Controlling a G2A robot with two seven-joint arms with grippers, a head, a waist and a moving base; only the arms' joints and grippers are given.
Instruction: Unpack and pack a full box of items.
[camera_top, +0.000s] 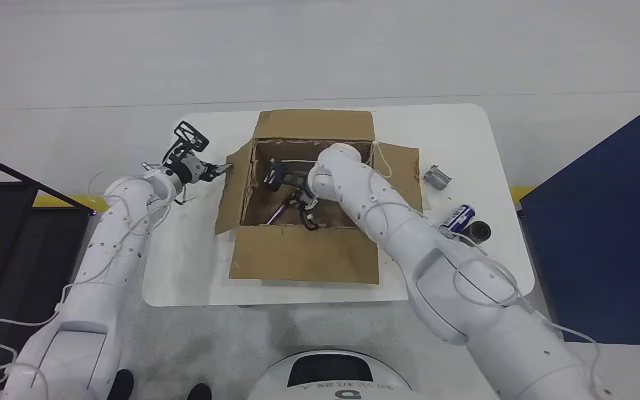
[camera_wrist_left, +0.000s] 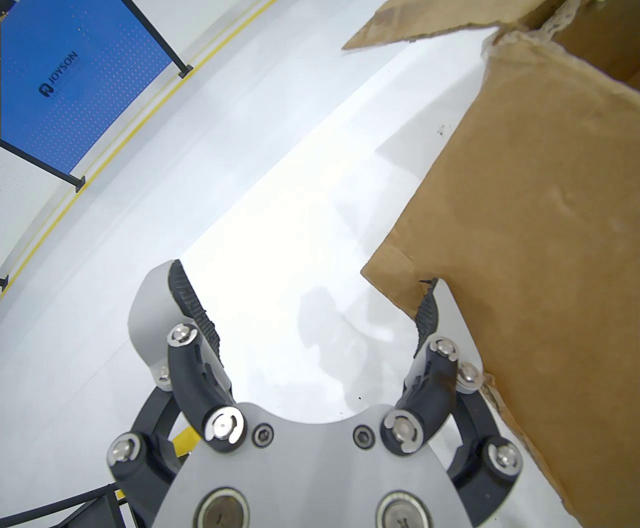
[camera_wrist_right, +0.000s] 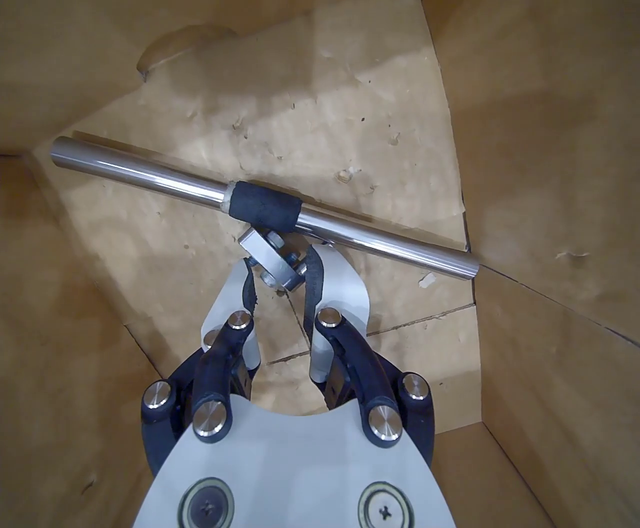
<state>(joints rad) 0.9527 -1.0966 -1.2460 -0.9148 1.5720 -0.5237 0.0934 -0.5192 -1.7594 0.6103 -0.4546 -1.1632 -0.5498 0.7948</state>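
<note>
Down inside the box (camera_top: 305, 255), my right claw (camera_wrist_right: 280, 265) pinches the bracket (camera_wrist_right: 275, 257) on the metal rod (camera_wrist_right: 150, 172), an unpacking pick, I judge, needing a straight lift out; left claw (camera_wrist_left: 305, 295) hangs wide open, empty, at the box's nine o'clock.

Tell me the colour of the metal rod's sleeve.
Black: the sleeve on the shiny silver rod shows best in right wrist view.

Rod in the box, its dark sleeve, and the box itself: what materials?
The rod: polished metal, probably steel; bright mirror-like streaks run along it. The sleeve: matte black, finely textured, likely foam or rubber. The box: brown cardboard, matte, with scuffs, dents and creases.
</note>
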